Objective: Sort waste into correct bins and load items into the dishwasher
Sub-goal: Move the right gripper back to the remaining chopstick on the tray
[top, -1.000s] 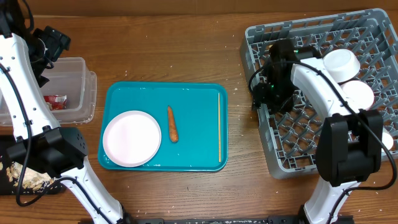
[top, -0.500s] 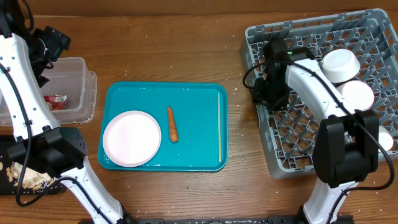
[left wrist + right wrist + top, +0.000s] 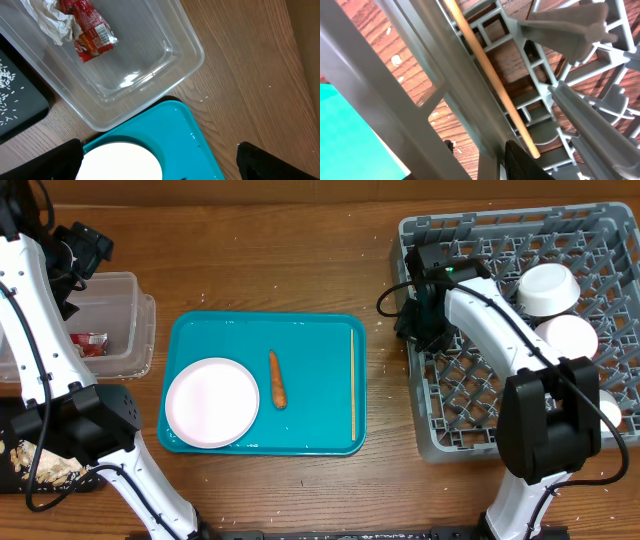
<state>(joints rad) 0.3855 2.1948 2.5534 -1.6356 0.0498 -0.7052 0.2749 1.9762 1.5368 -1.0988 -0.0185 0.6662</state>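
Chopstick against the rack wall, right claw low beside it

Rack takes up the right end of the tabletop, from the far right corner toward the near edge. The right claw is down at the rack's left wall, toward the far side. In the right wrist view a chopstick lies slanted along that wall over the lattice, its lower end right by a dark finger. Whether the claw grips it or is parted, I cannot tell. Two bowls sit in the rack's far right part, and a cup sits near the right edge, partly behind the arm.

The teal tray lies mid-tabletop. It carries the plate at its near left, the carrot just beside the plate, and a second chopstick along its right rim.

The tub stands by the left edge, holding the wrapper and tissue, which touch. The black tray sits at the near left corner with scraps on it. The left claw hovers over the gap between tub and teal tray, spread wide and holding nothing.
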